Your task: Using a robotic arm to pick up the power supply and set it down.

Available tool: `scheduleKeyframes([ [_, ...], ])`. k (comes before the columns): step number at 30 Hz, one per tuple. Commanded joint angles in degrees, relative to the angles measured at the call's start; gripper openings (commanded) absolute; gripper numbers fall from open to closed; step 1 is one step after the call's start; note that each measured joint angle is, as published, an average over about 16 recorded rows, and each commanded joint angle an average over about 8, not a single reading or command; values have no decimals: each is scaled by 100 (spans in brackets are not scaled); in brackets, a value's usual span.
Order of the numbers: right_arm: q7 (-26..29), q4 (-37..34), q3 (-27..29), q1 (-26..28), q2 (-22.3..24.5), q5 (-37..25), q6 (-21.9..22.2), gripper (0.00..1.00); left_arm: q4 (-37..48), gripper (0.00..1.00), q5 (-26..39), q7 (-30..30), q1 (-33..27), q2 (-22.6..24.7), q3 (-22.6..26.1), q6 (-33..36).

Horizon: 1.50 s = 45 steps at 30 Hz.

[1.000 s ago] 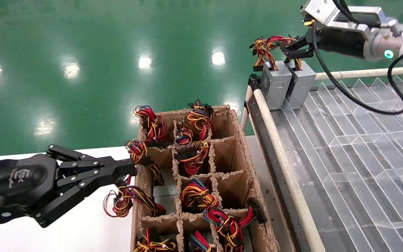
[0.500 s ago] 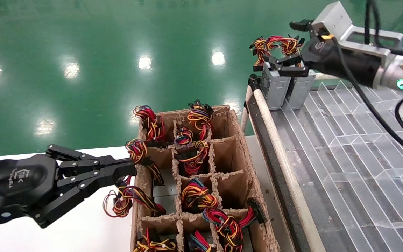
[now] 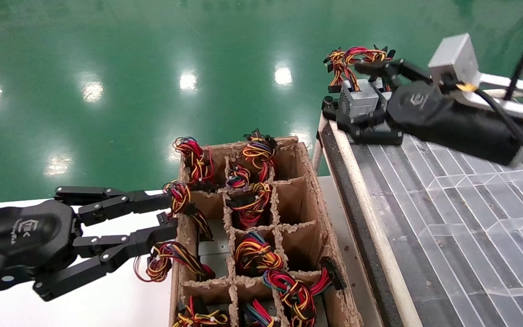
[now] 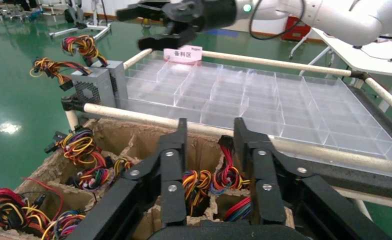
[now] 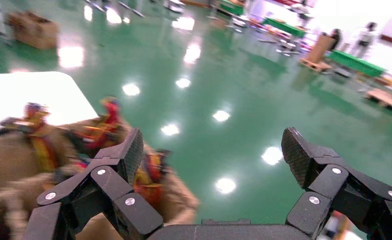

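The power supply, a grey metal box, stands at the far corner of the clear tray. Its loose red, yellow and black wires arch above it. In the head view my right gripper covers most of that box. The left wrist view shows the right gripper open and hanging above the tray, apart from the box. Nothing lies between its fingers. My left gripper is open at the left wall of the cardboard box, empty.
A second grey box with a tight orange-yellow bundle stands beside the power supply. The divided cardboard box holds several wired units. A padded rail edges the tray. A white table lies under the left arm.
The right gripper came off the wires, swung toward me, and now hangs open in front of the boxes. The left gripper's fingers spread wider.
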Motion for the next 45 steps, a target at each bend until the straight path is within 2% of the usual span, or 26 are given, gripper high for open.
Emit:
scheduleKeyframes([
  [1, 167, 262, 27, -197, 119, 185, -157, 100, 0, 100, 0, 0, 0, 0, 0, 0],
  [16, 1400, 2202, 227, -1651, 995, 1550, -1318, 100, 0, 100, 0, 0, 0, 0, 0, 0],
  [22, 1733, 2770, 284, -2073, 1249, 1949, -1658, 100, 1, 100, -1, 0, 1, -1, 0, -1],
  [26, 1803, 2930, 303, -2193, 1321, 2069, -1754, 100, 1, 100, -1, 0, 1, -1, 0, -2],
  [45, 1708, 2714, 285, -2037, 1229, 1913, -1625, 100, 1, 100, -1, 0, 1, -1, 0, -2],
])
